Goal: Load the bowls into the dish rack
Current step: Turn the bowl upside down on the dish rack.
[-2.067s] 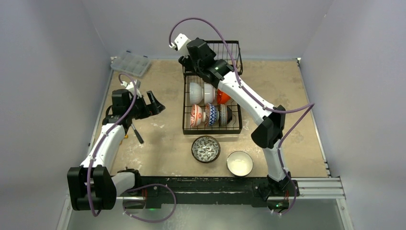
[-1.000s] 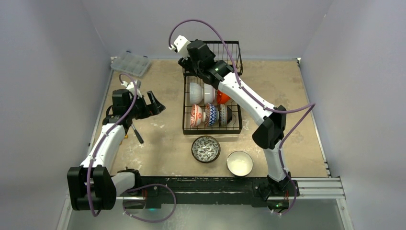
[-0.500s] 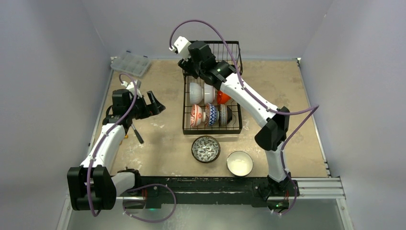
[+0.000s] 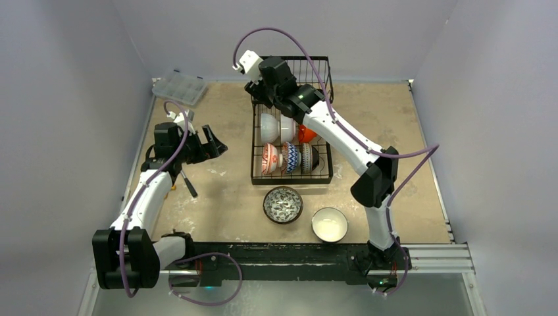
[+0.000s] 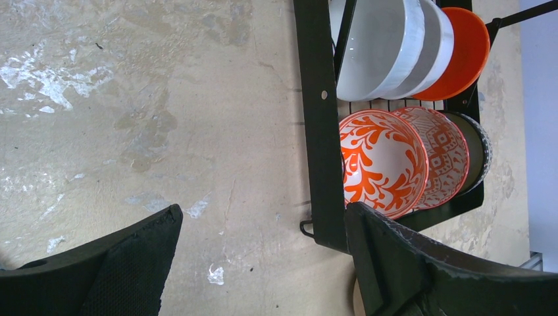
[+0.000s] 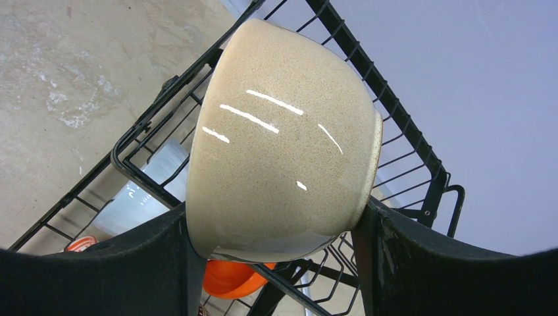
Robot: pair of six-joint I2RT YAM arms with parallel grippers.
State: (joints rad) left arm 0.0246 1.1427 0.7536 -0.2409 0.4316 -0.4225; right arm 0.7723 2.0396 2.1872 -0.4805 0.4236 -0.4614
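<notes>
Where the top camera looks down, pale lilac walls [image 4: 72, 99] close in a tan, blotchy table [image 4: 224, 197]. The rack [image 4: 254, 151] stands mid-table toward the far edge, with bowls on edge in two rows. A patterned bowl [image 4: 283, 204] and a white bowl [image 4: 329, 224] sit on the table just off the rack's near side. A clear box [image 4: 179, 87] lies at the far left corner. The left gripper [image 4: 212, 145] hangs left of the rack.

From the left wrist, its jaws gape wide and empty over bare, white-scuffed table. An orange floral bowl [image 5: 378, 161] stands just inside the rack's frame.

From the right wrist, the right gripper [image 6: 276, 263] clamps a tan bowl [image 6: 283, 151] on its side above the rack's wire basket, lilac wall behind.
</notes>
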